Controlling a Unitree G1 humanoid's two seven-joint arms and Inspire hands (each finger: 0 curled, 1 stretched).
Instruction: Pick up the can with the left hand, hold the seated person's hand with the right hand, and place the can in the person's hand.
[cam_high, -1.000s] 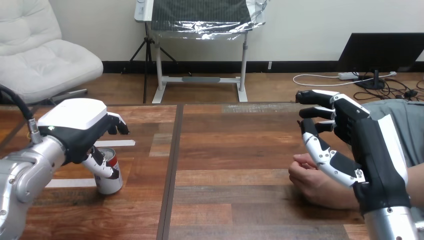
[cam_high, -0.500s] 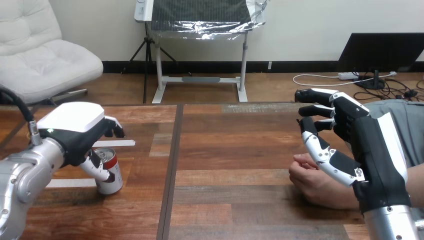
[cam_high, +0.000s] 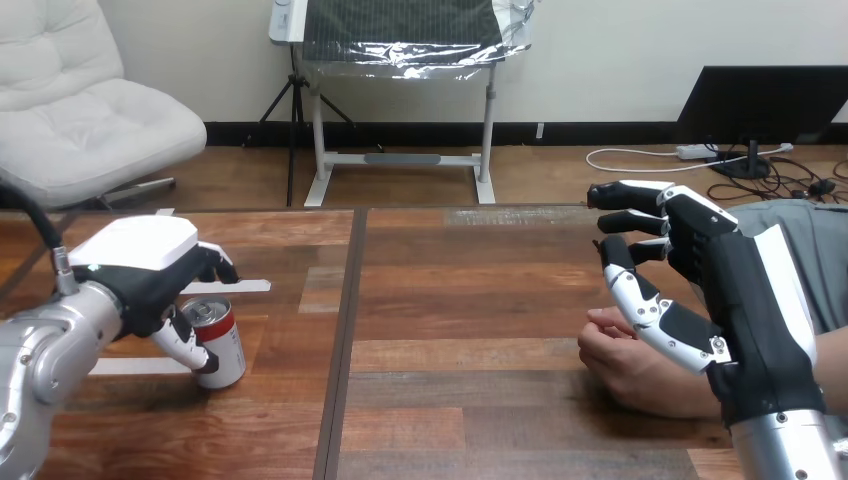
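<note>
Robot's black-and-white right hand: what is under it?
The person's hand lies curled on the brown wooden table below the right hand. The hand's palm covers the person's wrist, so whether they touch cannot be seen.

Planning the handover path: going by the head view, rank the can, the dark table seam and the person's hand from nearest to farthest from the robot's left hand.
From the left hand:
1. can, against its thumb.
2. table seam, mid-table.
3. person's hand, far right.

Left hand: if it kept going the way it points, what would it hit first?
The can, upright on the table just under the left hand; they may be touching, though depth is unclear.
</note>
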